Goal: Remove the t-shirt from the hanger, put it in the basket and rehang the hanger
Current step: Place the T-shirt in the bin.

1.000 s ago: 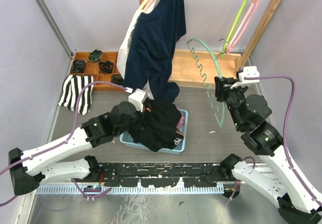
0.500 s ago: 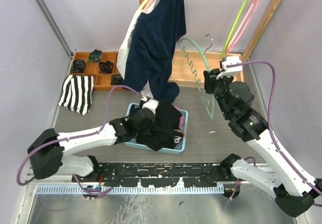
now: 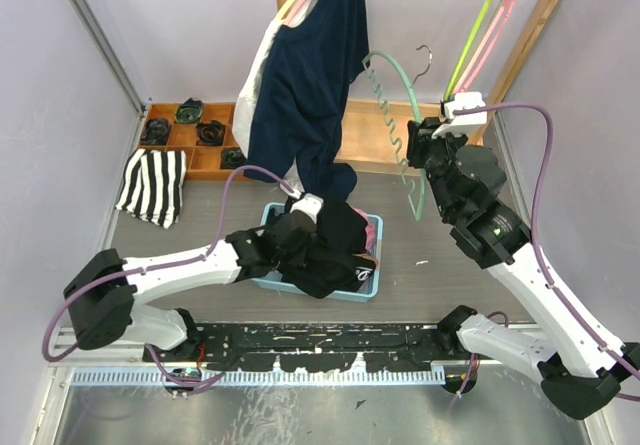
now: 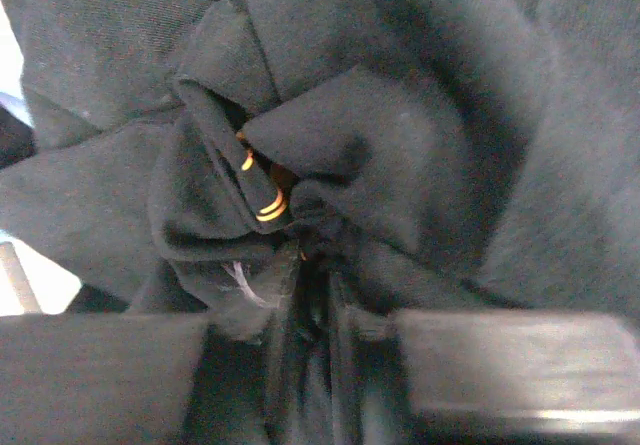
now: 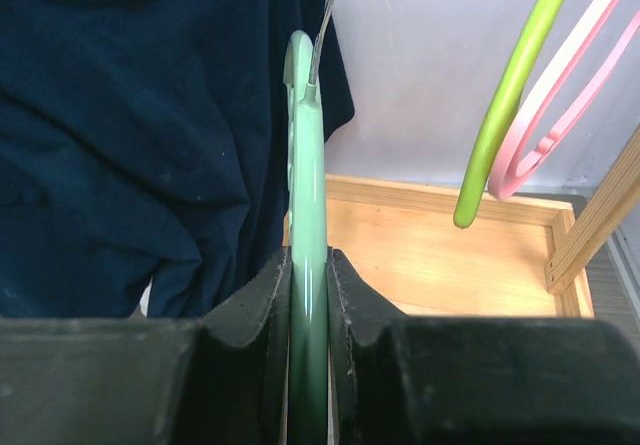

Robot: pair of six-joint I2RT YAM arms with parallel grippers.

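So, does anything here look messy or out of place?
The black t-shirt is a crumpled heap spilling over the rim of the blue basket, the left tool letting go of it. The navy shirt hangs lopsided on the rack.

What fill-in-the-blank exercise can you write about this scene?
The right gripper is shut on the pale green ____.
The left gripper is releasing a black t-shirt over a ____ basket.
The striped cloth lies to the ____ of the basket.
Missing words: hanger; blue; left.
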